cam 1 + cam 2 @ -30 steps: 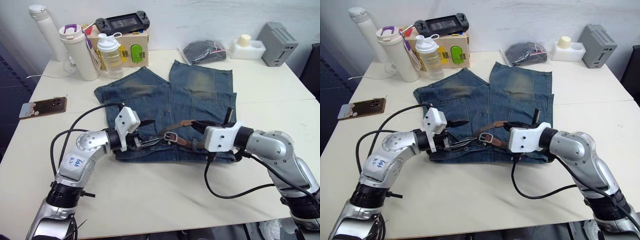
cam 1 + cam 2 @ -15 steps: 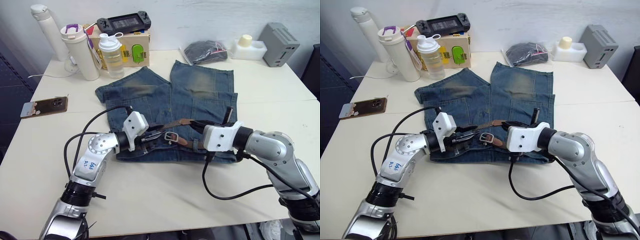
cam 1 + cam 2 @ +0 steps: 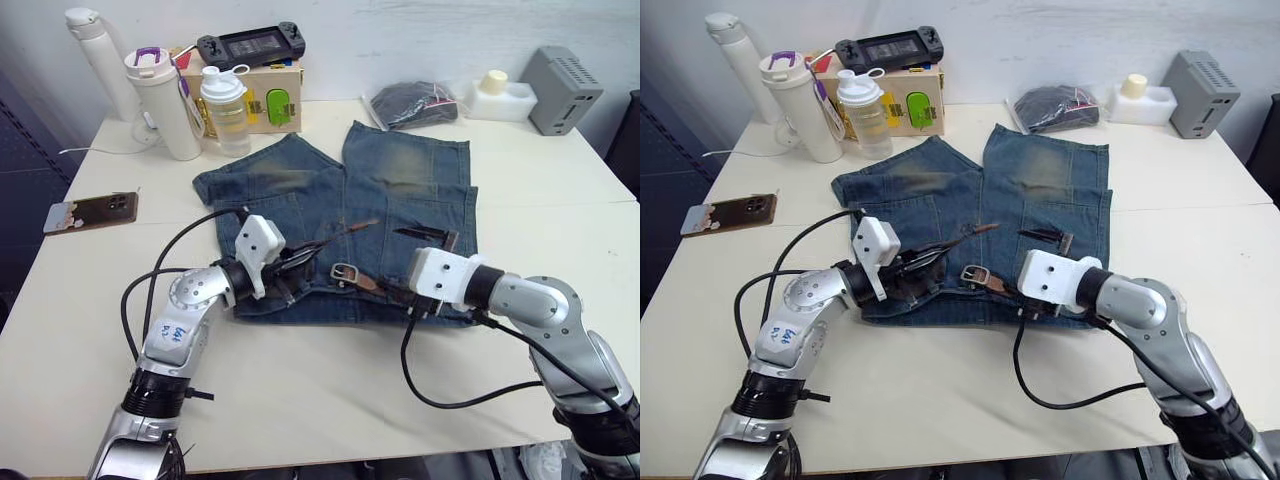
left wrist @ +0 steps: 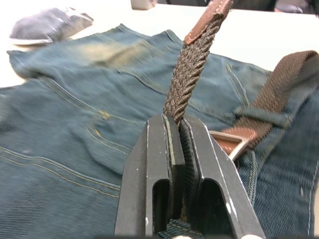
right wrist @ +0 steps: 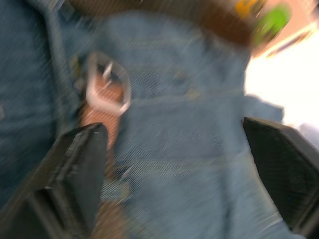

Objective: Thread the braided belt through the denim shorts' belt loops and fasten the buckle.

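At the far left edge of the head view a phone (image 3: 90, 211) lies on the white table (image 3: 330, 390); upper left stand a tall white bottle (image 3: 96, 60), a white tumbler (image 3: 165, 103), a shaker bottle (image 3: 225, 108) and a box (image 3: 266, 95) with a game console (image 3: 250, 44) on top. The denim shorts (image 3: 400, 190) lie flat at centre. The left gripper (image 3: 290, 263), left of centre over the waistband, is clamped on the braided belt (image 4: 192, 67), whose leather tip rises free. The buckle (image 3: 345, 272) lies just right of it. The right gripper (image 3: 1012, 290), fingers (image 5: 82, 164) spread wide, holds nothing. Upper right sit a bagged dark bundle (image 3: 412, 101) and a grey box (image 3: 565, 88).
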Motion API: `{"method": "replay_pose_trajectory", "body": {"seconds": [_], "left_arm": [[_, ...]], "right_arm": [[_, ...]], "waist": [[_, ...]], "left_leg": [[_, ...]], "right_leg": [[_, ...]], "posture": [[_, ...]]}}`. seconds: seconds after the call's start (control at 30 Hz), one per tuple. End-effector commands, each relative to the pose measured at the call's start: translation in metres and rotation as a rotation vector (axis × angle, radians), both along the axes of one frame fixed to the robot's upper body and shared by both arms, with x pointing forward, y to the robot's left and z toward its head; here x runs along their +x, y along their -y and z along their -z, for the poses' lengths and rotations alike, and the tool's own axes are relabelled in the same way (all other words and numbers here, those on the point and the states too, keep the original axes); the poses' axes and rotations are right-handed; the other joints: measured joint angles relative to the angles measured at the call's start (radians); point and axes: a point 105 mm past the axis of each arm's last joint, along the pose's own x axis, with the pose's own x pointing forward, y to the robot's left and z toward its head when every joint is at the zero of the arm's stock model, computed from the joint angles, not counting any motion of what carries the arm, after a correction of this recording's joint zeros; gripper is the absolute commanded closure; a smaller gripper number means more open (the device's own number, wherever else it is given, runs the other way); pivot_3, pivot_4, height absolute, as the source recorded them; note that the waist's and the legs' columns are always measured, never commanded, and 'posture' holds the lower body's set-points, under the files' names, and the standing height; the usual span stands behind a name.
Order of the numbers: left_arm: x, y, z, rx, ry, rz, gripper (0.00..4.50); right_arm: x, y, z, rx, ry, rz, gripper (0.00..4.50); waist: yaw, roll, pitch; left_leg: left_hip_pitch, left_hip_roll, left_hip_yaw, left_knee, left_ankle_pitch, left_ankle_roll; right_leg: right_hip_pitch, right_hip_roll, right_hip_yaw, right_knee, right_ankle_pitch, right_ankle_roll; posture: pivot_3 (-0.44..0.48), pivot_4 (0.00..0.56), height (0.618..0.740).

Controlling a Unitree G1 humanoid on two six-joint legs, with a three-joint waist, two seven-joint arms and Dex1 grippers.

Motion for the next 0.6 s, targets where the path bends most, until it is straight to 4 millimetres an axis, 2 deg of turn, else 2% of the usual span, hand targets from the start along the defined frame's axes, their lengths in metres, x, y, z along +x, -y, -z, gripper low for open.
{"method": "replay_pose_trajectory", "body": {"seconds": [0.03, 0.23, 0.53, 0.6], "left_arm": [[-0.005, 0.002, -0.021, -0.053, 0.054, 0.014, 4.50], [-0.005, 0.001, -0.025, -0.060, 0.056, 0.014, 4.50], [-0.005, -0.003, -0.028, -0.062, 0.053, 0.002, 4.50], [-0.005, -0.005, -0.026, -0.056, 0.049, -0.001, 4.50]], "right_arm": [[-0.011, -0.020, 0.004, 0.024, 0.001, -0.051, 0.08], [-0.007, -0.034, 0.020, 0.073, -0.013, -0.011, 0.08], [0.010, -0.031, 0.035, 0.100, -0.055, 0.101, 0.08], [0.011, -0.032, 0.033, 0.110, -0.052, 0.103, 0.59]], "waist": [[-0.001, 0.000, 0.000], [-0.002, 0.000, 0.000], [-0.002, 0.000, 0.000], [-0.002, 0.000, 0.000]], "left_leg": [[0.000, 0.000, 0.000, 0.000, 0.000, 0.000], [0.000, 0.000, 0.000, 0.000, 0.000, 0.000], [0.000, 0.000, 0.000, 0.001, 0.000, 0.000], [0.000, 0.000, 0.000, 0.001, 0.000, 0.000]], "right_leg": [[0.000, 0.000, 0.000, 0.000, 0.000, 0.000], [-0.001, 0.001, 0.000, 0.001, 0.000, 0.000], [-0.001, 0.001, -0.001, 0.003, 0.000, 0.000], [-0.001, 0.001, -0.001, 0.003, 0.000, 0.000]], "posture": [[0.000, 0.150, 0.682], [0.000, 0.150, 0.682], [0.000, 0.150, 0.682], [0.000, 0.150, 0.682]]}}
